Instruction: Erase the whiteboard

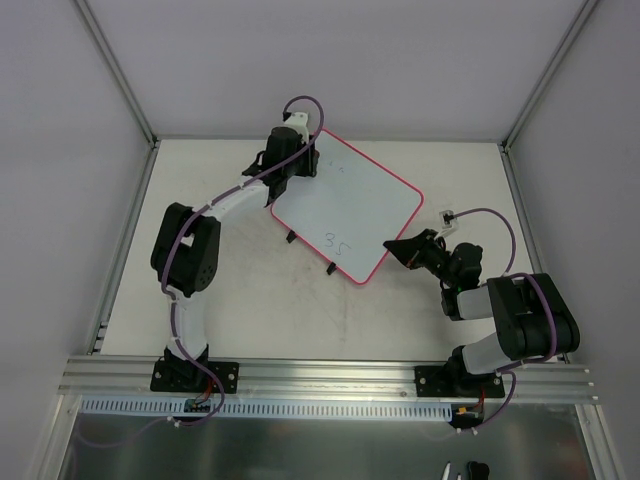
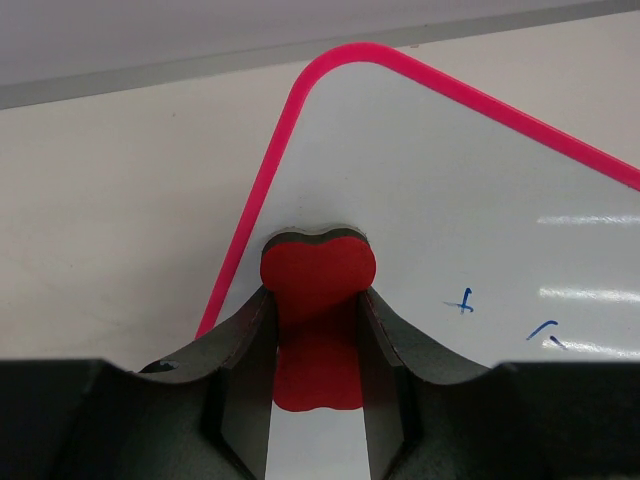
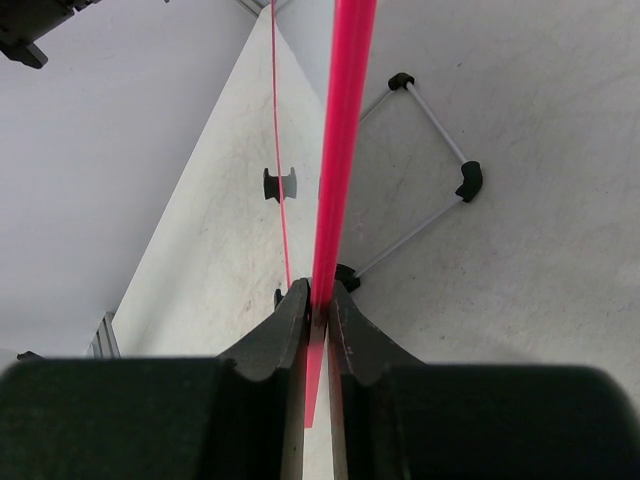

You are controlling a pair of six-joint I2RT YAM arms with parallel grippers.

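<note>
The whiteboard (image 1: 345, 205) lies mid-table, turned so its corners point like a diamond. It is a white panel with rounded corners and a thin pink rim (image 2: 260, 190). A dark "35" (image 1: 335, 243) is written near its lower corner. The left wrist view shows two short blue strokes (image 2: 462, 300) further up the panel.

Two black clips (image 1: 290, 237) (image 1: 331, 268) sit on its lower-left edge. There is one red eraser (image 2: 318, 270), and it rests on the panel just inside the far corner. The left gripper (image 1: 303, 160) has its fingers closed tight against the eraser's two sides. The right gripper (image 1: 398, 247) is pinched shut on the rim at the board's right edge. Whether that edge is lifted off the surface is hard to say from these angles.

One small white-and-black camera is mounted at the right gripper. Both arms are black and white.

The table (image 1: 250, 310) is off-white and faintly scuffed. Pale grey walls (image 1: 330, 60) close it in on three sides. A ribbed aluminium rail (image 1: 320, 375) carries the two arm bases at the near edge.
</note>
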